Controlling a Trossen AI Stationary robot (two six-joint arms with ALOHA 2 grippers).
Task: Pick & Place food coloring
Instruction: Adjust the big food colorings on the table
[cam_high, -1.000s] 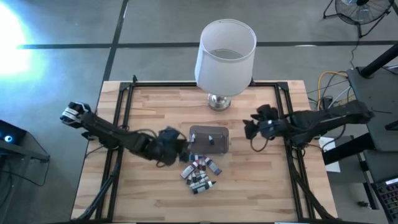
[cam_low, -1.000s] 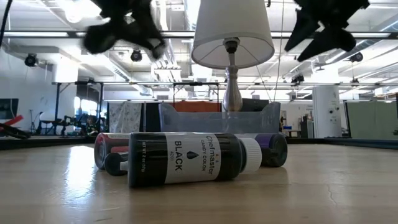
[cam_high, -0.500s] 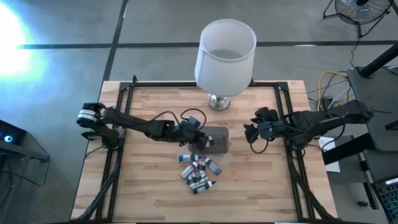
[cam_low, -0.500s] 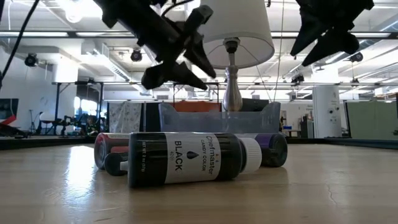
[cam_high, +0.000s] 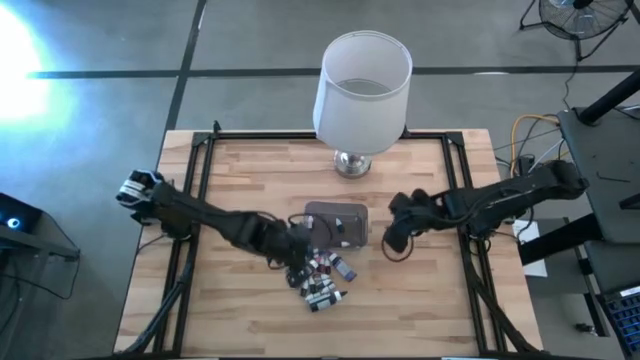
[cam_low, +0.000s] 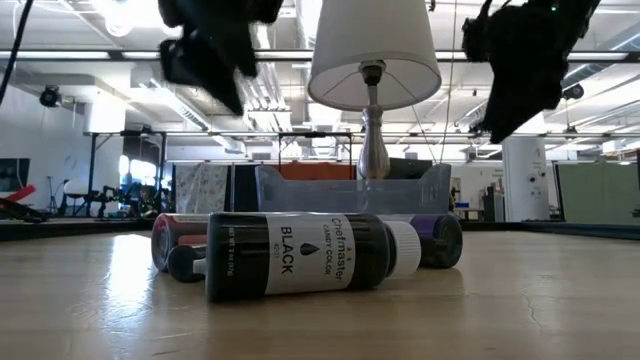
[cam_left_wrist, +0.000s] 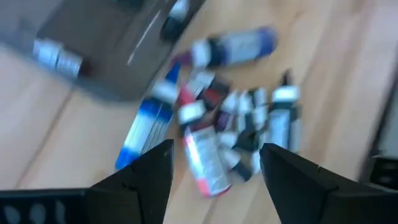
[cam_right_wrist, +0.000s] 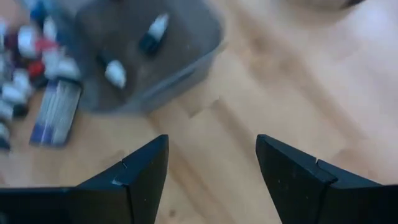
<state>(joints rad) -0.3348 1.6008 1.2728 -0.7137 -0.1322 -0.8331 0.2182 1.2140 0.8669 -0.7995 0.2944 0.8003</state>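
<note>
My left end effector (cam_left_wrist: 214, 163) hangs released, empty, over the food coloring bottles (cam_high: 320, 277) heaped on the bench (cam_high: 420, 300) beside the tub (cam_high: 337, 224); my right end effector (cam_right_wrist: 211, 155), fingers parted and empty, hovers near the tub.

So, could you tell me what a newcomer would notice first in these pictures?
Probably the lamp with its big white shade, standing at the table's far edge. Next, the heap of bottles mid-table, beside a grey tub that already holds three. The open left gripper hangs over the heap, and the open right gripper waits just right of the tub.
</note>
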